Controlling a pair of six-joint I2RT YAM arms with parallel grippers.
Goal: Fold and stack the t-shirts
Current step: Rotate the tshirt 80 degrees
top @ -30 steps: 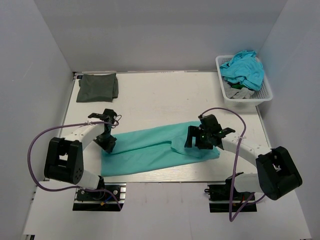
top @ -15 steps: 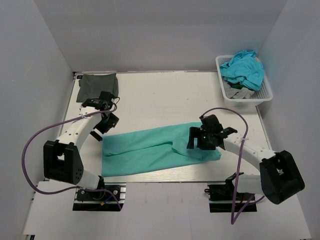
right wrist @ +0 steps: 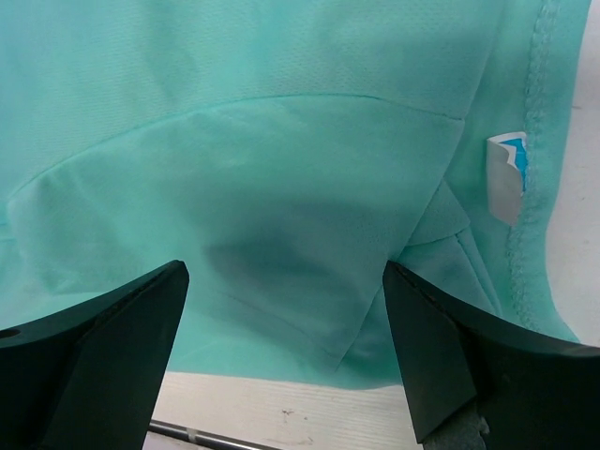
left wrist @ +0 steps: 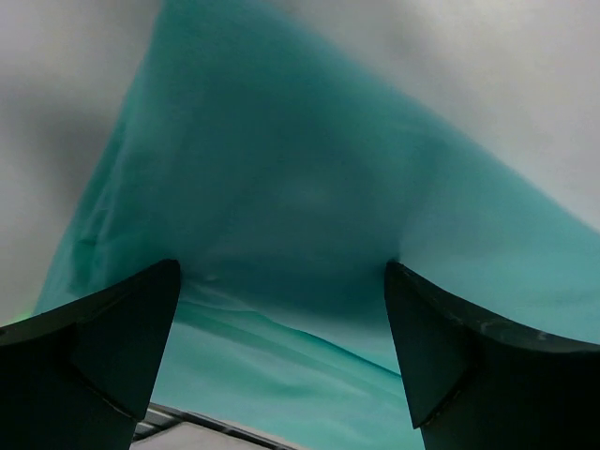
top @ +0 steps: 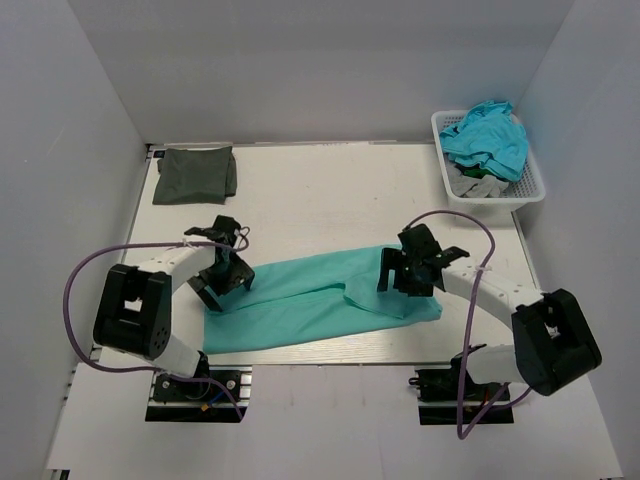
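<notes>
Here's the teal t-shirt (top: pixel 320 300), stretched out as one long band across the near part of the table (top: pixel 330 190), running from one arm to the other with a lengthwise fold showing along its middle. The left arm (top: pixel 165 262) reaches in over the band's left end, and the left jaws stand wide open, gripping nothing. From the left wrist view the two dark fingers (left wrist: pixel 84 366) frame the teal cloth (left wrist: pixel 309 206), which fills the gap between them and lies beneath them, clear of either pad. Over on the other side, the right arm (top: pixel 485 290) hangs above the shirt's right end, and the right jaws are spread wide as well, nothing between them but air. The right wrist camera looks straight down on smooth teal fabric (right wrist: pixel 281 141), a folded flap edge crossing the view, a stitched hem running down the far right, and there's the small white neck label (right wrist: pixel 507 176) with a touch of blue at its top. A strip of pale table (right wrist: pixel 281 408) shows below the cloth edge. Up in the far left corner sits the dark olive t-shirt (top: pixel 195 174), folded square and lying flat, well apart from the teal one. At the far right edge, a white basket (top: pixel 537 188) holds a heap of light blue and grey clothes.
</notes>
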